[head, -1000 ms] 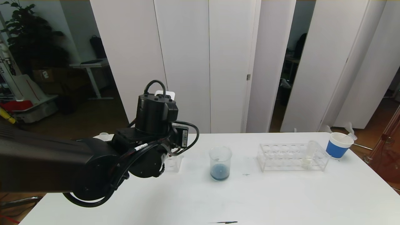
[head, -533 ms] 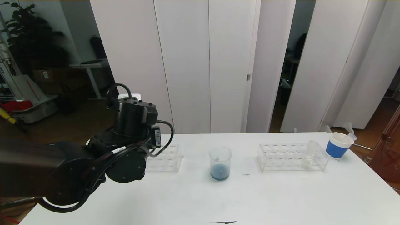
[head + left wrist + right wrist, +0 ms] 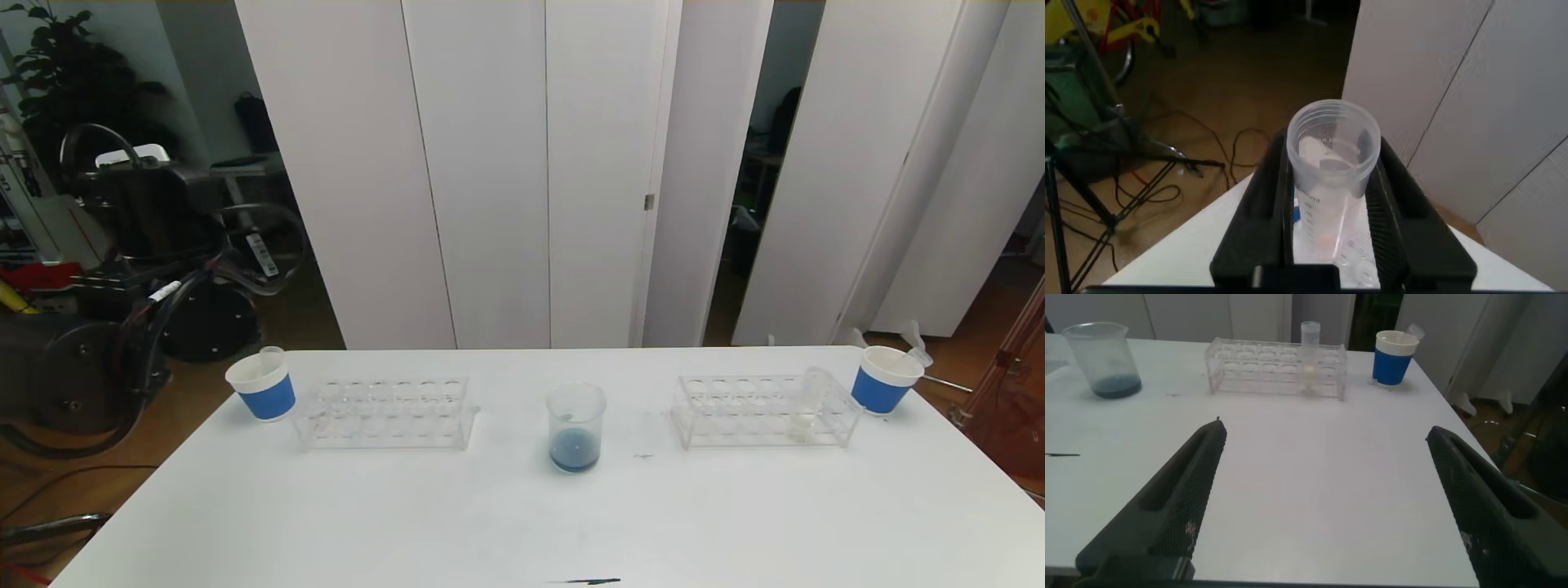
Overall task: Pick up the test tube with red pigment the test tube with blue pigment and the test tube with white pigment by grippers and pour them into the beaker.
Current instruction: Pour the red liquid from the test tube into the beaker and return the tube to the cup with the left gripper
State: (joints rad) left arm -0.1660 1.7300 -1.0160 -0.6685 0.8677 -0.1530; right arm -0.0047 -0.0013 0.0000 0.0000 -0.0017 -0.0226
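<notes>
**A:** Where do you think you are in the task?

**B:** You look to be between pours. The beaker (image 3: 575,429) stands at centre frame on the table (image 3: 522,531), with dark blue liquid in its bottom. The test tube with white pigment (image 3: 804,406) is untouched in the right rack (image 3: 735,412), lower right of the head view and just beside the right-hand paper cup (image 3: 882,382). No tube with blue or red liquid shows anywhere.

**A:** And your left side?

**B:** Your left arm (image 3: 139,269) sits high at the upper left of the head view, beyond the table's edge. In its wrist view the left gripper (image 3: 1331,175) has its fingers pressed on a clear tube (image 3: 1333,131), held upright with its open mouth towards the camera. I see no coloured liquid in it, so I judge it spent.

**A:** So what next?

**B:** Park that tube, probably in the left rack (image 3: 384,412) or the left-hand paper cup (image 3: 263,390), where another tube already stands. Then take the white one. The right gripper (image 3: 1324,429) hangs low over the near table with its fingers spread wide and nothing between them. The white tube (image 3: 1310,349) is at the top centre of its view, so you need a forward reach and a pinch on the tube's upper part.
</notes>
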